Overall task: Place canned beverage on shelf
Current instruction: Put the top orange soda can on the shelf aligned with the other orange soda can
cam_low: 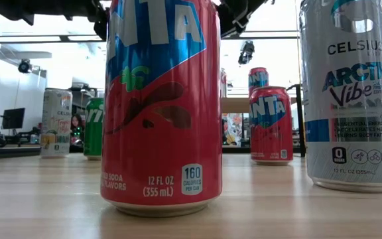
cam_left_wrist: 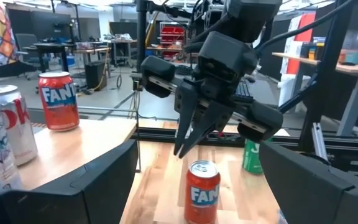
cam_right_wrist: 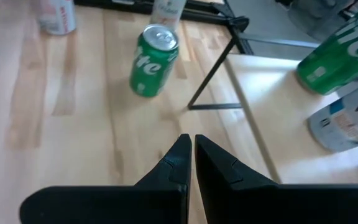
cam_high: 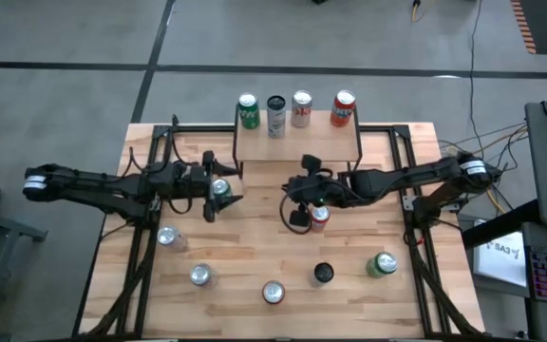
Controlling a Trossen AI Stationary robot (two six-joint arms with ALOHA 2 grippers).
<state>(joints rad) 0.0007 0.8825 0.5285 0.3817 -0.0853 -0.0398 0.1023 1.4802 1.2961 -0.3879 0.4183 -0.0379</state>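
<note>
The shelf [cam_high: 297, 142] stands at the table's far middle with several cans along its far edge, among them a green Sprite [cam_high: 248, 111] and a red Fanta [cam_high: 343, 109]. My right gripper [cam_left_wrist: 184, 148] is shut and slants down, hanging just above and beside a red Fanta can [cam_left_wrist: 202, 190] that stands upright on the table in front of the shelf. It touches nothing. My left gripper [cam_high: 218, 197] is open and level, raised near the shelf's left end, and its fingers [cam_left_wrist: 104, 177] hold nothing. A green Sprite can [cam_right_wrist: 154, 60] stands on the table below it.
Loose cans stand on the near half of the table: silver-topped ones [cam_high: 167, 236] [cam_high: 200, 275] [cam_high: 273, 292], a black one [cam_high: 323, 274] and a green one [cam_high: 381, 264]. Black frame rails [cam_high: 145, 237] run along both table sides. The shelf's thin black leg [cam_right_wrist: 213, 81] stands beside the Sprite can.
</note>
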